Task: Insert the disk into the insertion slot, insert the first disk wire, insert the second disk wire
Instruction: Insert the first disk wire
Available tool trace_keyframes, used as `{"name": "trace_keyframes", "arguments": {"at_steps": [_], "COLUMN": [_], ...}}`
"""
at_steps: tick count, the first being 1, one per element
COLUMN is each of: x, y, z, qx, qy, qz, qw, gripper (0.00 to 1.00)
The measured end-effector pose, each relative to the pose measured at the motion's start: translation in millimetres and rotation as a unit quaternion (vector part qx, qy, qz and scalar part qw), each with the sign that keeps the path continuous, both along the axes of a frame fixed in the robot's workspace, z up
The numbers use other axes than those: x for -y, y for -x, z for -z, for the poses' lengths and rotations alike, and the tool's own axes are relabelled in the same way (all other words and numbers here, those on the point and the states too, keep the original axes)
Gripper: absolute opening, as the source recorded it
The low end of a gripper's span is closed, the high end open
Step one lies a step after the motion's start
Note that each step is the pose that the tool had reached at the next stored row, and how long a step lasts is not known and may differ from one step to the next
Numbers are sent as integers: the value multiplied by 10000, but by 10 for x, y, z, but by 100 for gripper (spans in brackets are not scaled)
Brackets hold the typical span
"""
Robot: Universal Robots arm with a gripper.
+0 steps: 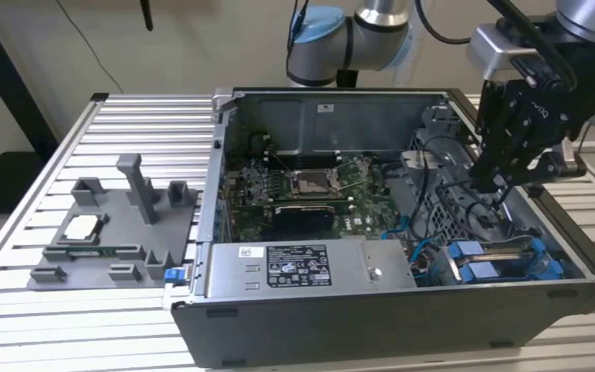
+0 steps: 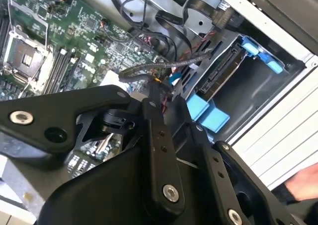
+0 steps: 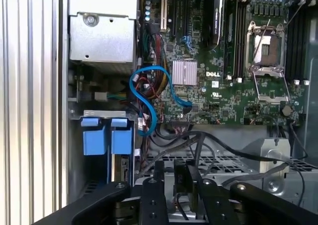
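The computer case [image 1: 380, 325] lies on its side on the bench [image 1: 122, 116] with its open side up. We think it lies that way so the arm can reach in from above.

The disk [image 2: 221, 76] sits inside the insertion slot [image 2: 263, 86], in the corner of the case at the exterior view's right. Its blue tabs [image 3: 107, 135] poke out toward us. To us the first step looks done, because the disk is tucked in between the blue rails and is not loose.

The gripper [image 1: 492, 180] hangs over the bundle of dark wires [image 3: 198, 140], near the slot but not touching the disk. In the first wrist view the fingers [image 3: 159, 178] stand close together, with a small black plug [image 3: 180, 178] pinched between them. We think they are held so narrow because the plug is a small thing and would slip from a wide grip. The plug looks like the end of a disk wire, and it is not in the disk yet.

A bright blue cable [image 3: 149, 96] loops over the green board beside the slot.
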State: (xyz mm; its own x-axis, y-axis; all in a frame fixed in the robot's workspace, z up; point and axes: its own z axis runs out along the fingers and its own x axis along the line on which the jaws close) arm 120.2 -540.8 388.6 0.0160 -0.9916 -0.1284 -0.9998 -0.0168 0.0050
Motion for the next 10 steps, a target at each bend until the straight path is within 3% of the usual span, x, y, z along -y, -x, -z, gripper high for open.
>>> {"name": "trace_keyframes", "arguments": {"at_steps": [2, 4, 5, 10], "x": [0, 0, 0, 0], "y": [0, 0, 0, 0], "z": [6, 6, 6, 7], "qx": [10, 11, 11, 11], "qy": [-36, -37, -37, -37], "qz": [-2, -2, -2, -2], "qw": [10000, 10000, 10000, 10000], "gripper": [31, 29, 22, 19]}}
